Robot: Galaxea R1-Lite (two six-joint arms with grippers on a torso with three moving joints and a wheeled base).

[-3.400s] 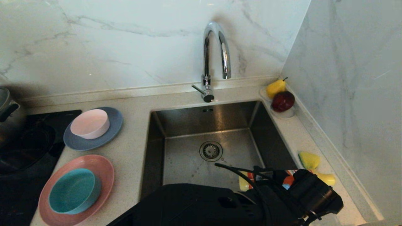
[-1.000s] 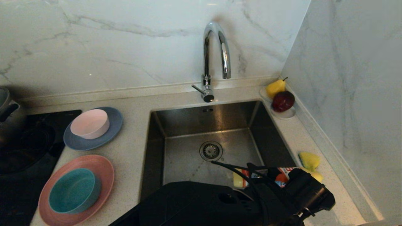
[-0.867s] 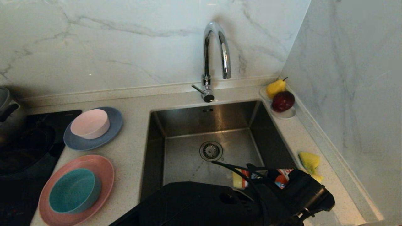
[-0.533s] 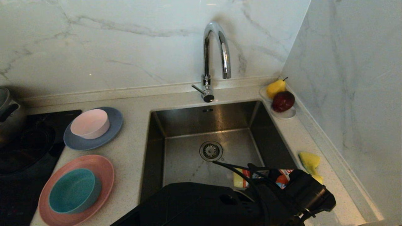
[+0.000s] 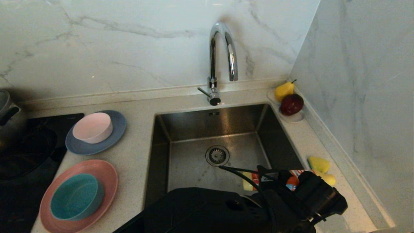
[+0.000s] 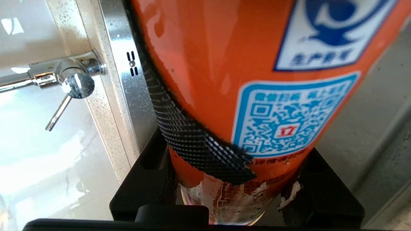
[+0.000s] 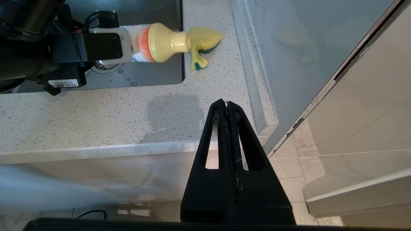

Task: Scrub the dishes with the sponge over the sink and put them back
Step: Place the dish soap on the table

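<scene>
Bottle (image 6: 244, 80): glossy orange plastic, cylindrical | sponge (image 5: 318, 164): yellow, bent

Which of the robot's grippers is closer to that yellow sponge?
Left. The left gripper holds a bottle whose tip reaches the sponge. The right gripper hangs shut off the counter's front edge.

On my left wrist feed, the orange bottle (image 6: 224, 80) carried a blue-bordered QR code label (image 6: 282, 118) with a small red square at its centre reading "17". Above it sat a white panel with a blue emblem (image 6: 327, 29); its blue characters were too blurred for me to read.
</scene>
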